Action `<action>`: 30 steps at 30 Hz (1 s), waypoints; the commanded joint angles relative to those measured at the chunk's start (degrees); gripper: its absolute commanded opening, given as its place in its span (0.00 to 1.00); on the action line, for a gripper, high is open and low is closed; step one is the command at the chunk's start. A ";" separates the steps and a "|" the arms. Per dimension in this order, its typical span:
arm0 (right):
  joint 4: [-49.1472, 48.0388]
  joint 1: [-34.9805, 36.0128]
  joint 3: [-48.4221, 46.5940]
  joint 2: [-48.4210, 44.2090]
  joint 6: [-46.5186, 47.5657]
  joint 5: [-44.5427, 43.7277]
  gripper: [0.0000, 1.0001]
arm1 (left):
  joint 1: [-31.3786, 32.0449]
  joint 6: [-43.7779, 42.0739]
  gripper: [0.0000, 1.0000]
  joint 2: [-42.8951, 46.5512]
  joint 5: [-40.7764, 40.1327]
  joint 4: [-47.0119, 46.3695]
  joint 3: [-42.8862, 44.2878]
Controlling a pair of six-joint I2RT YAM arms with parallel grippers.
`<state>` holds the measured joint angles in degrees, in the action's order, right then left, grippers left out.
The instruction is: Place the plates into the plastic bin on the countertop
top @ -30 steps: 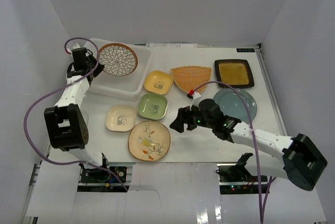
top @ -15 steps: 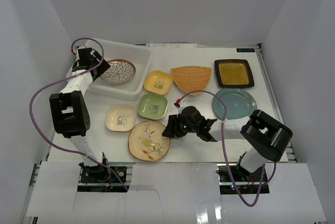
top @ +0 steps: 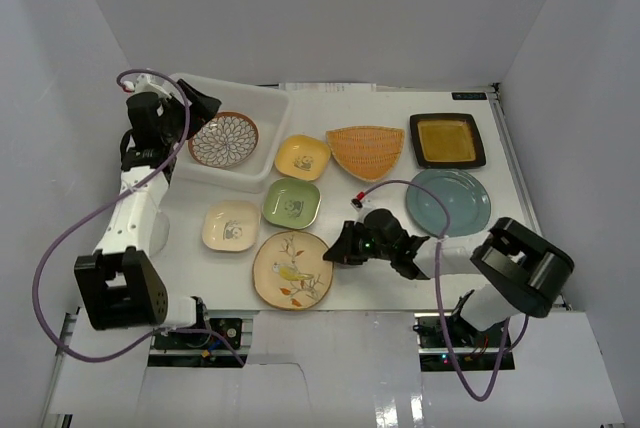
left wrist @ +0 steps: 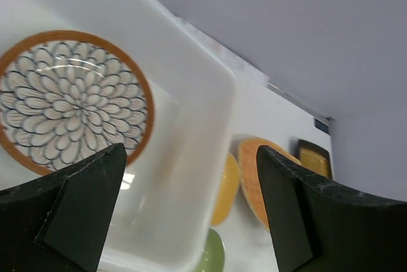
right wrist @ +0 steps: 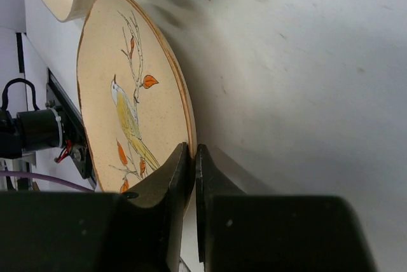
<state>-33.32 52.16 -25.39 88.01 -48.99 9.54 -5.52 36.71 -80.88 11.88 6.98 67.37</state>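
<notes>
– Well, where do the plates lie?
– One is in the plastic bin [top: 240, 176]. It is the brown-rimmed flower plate [top: 222, 138], flat on the bin's floor at the far left of the table [top: 340, 110]. The other seven lie out on the table.
– Which ones?
– Three are small rounded squares. The yellow plate [top: 302, 156] is just beside the bin's right wall, the green plate [top: 291, 202] nearer the arms, and the cream plate [top: 231, 225] to the green one's left. Along the far side are the orange fan-shaped plate [top: 366, 151] and, to its right, the dark square plate [top: 447, 140] with its amber centre. The blue round plate [top: 448, 200] lies toward the right edge. The bird plate [top: 292, 268] is closest to the arms, just beside the green one.
– And the left end effector?
– The left end effector [top: 200, 108] hangs over the left part of the bin with its fingers [left wrist: 82, 202] spread wide and nothing between them. The left wrist view looks past them at the flower plate and the bin's right wall.
– The right one?
– The right end effector [top: 337, 251] sits low at the right-hand rim of the bird plate, pinched together on that rim. In the right wrist view the rim runs in between the two fingertips [right wrist: 181, 164], with only a thin dark line left between them.
</notes>
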 commanded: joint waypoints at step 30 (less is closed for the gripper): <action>15.74 -11.38 -70.97 19.37 8.65 -4.96 0.08 | 18.17 0.47 0.98 43.79 23.82 -11.82 -20.08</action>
<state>-11.40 40.21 -85.86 103.04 -38.59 9.69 10.81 40.86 -36.51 43.70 -11.92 49.17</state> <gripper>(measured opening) 0.111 0.979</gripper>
